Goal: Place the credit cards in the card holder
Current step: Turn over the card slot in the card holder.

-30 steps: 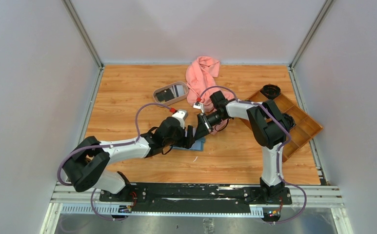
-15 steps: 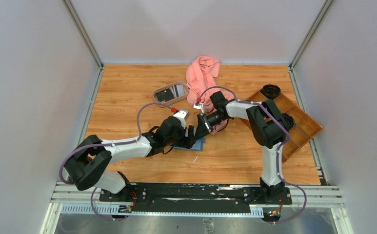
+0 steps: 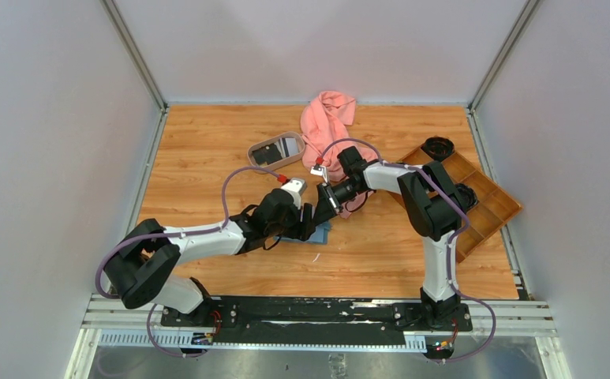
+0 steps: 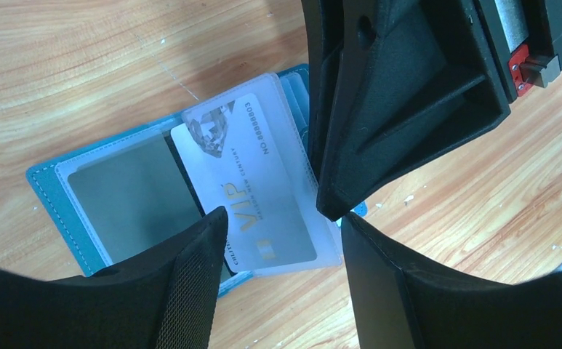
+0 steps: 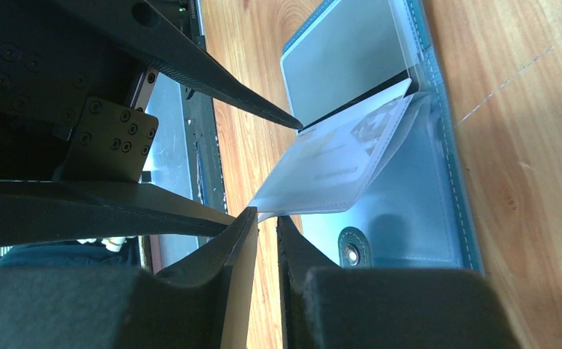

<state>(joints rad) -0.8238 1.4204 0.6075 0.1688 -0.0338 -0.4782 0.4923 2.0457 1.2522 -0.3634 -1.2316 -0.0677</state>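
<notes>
The teal card holder (image 4: 56, 196) lies open on the table, also showing as a teal sliver (image 3: 323, 234) under both grippers. A pale grey-white credit card (image 4: 252, 182) marked VIP sits partly inside a clear sleeve (image 5: 336, 171) of the holder, with a dark edge beneath it. My right gripper (image 5: 267, 216) is shut on that sleeve's corner and holds it lifted off the holder. My left gripper (image 4: 283, 218) hovers open over the card, one fingertip (image 4: 216, 222) at the card's edge and the card's end between the fingers. From above, the left gripper (image 3: 308, 223) and right gripper (image 3: 323, 209) nearly touch.
An oval beige tray (image 3: 263, 162) with dark cards in it sits behind the grippers. A pink cloth (image 3: 327, 118) lies at the back. A brown wooden compartment tray (image 3: 487, 201) stands at the right, with a black round object (image 3: 437, 146) at its far end.
The left gripper's jaws have narrowed a little over the card. The right gripper's wrist has shifted slightly; its grip looks the same.
</notes>
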